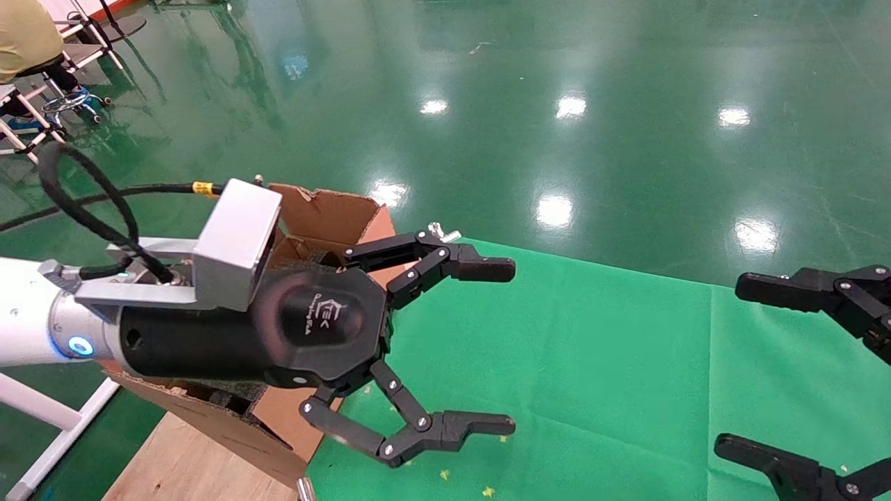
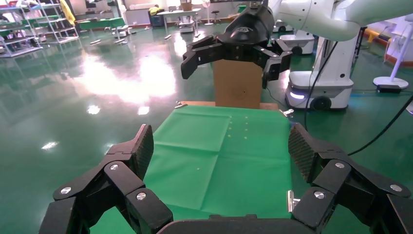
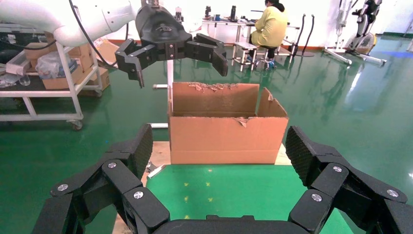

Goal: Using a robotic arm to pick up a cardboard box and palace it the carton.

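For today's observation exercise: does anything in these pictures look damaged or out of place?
The carton has ragged, torn flap edges along its top, plainest in the right wrist view. The small box to be picked up shows in no view. The left pincer hangs open beside the carton; the right pincer is open too.

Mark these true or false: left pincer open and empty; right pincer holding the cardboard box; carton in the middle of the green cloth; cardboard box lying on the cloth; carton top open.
1. The left pincer is open and empty. True.
2. The right pincer holds the cardboard box. False: it is open with nothing between its fingers.
3. The carton stands in the middle of the green cloth. False: it sits past the cloth's left end, on bare wood, partly under the left arm.
4. The cardboard box lies on the cloth. False: no view shows it; only small yellow specks are there.
5. The carton's top is open, with ragged flap edges. True.
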`<state>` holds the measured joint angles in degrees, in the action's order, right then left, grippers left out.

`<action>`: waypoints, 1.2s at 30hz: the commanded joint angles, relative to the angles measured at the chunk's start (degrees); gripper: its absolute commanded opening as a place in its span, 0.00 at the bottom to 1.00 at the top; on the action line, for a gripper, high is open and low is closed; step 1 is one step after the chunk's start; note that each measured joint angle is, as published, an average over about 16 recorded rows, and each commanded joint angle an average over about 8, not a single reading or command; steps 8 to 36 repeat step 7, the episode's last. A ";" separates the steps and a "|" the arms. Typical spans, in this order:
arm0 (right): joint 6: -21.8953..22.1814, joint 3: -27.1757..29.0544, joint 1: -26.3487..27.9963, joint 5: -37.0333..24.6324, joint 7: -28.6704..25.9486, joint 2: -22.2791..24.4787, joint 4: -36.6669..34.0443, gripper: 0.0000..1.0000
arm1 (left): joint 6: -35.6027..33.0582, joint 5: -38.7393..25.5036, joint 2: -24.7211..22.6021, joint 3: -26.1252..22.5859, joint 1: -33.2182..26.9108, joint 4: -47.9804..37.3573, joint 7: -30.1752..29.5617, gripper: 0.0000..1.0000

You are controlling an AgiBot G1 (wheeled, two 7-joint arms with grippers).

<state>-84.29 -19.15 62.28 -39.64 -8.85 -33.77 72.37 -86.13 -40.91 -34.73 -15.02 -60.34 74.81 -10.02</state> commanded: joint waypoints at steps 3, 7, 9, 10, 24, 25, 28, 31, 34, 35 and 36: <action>0.00 0.00 0.00 0.00 0.00 0.00 0.00 1.00 | 0.13 -0.24 -0.07 -0.29 -0.36 -0.38 -0.25 1.00; 0.00 0.00 0.00 0.00 0.00 0.00 0.00 1.00 | 0.20 -0.38 -0.11 -0.43 -0.53 -0.56 -0.35 1.00; 0.00 0.00 0.00 0.00 0.00 0.00 0.00 1.00 | 0.20 -0.38 -0.11 -0.43 -0.53 -0.56 -0.35 1.00; 0.00 0.00 0.00 0.00 0.00 0.00 0.00 1.00 | 0.20 -0.38 -0.11 -0.43 -0.53 -0.56 -0.35 1.00; 0.00 0.00 0.00 0.00 0.00 0.00 0.00 1.00 | 0.20 -0.38 -0.11 -0.43 -0.53 -0.56 -0.35 1.00; 0.00 0.00 0.00 0.00 0.00 0.00 0.00 1.00 | 0.20 -0.38 -0.11 -0.43 -0.53 -0.56 -0.35 1.00; 0.00 0.00 0.00 0.00 0.00 0.00 0.00 1.00 | 0.20 -0.38 -0.11 -0.43 -0.53 -0.56 -0.35 1.00; 0.00 0.00 0.00 0.00 0.00 0.00 0.00 1.00 | 0.20 -0.38 -0.11 -0.43 -0.53 -0.56 -0.35 1.00; 0.00 0.00 0.00 0.00 0.00 0.00 0.00 1.00 | 0.20 -0.38 -0.11 -0.43 -0.53 -0.56 -0.35 1.00; 0.00 0.00 0.00 0.00 0.00 0.00 0.00 1.00 | 0.20 -0.38 -0.11 -0.43 -0.53 -0.56 -0.35 1.00; 0.00 0.00 0.00 0.00 0.00 0.00 0.00 1.00 | 0.20 -0.38 -0.11 -0.43 -0.53 -0.56 -0.35 1.00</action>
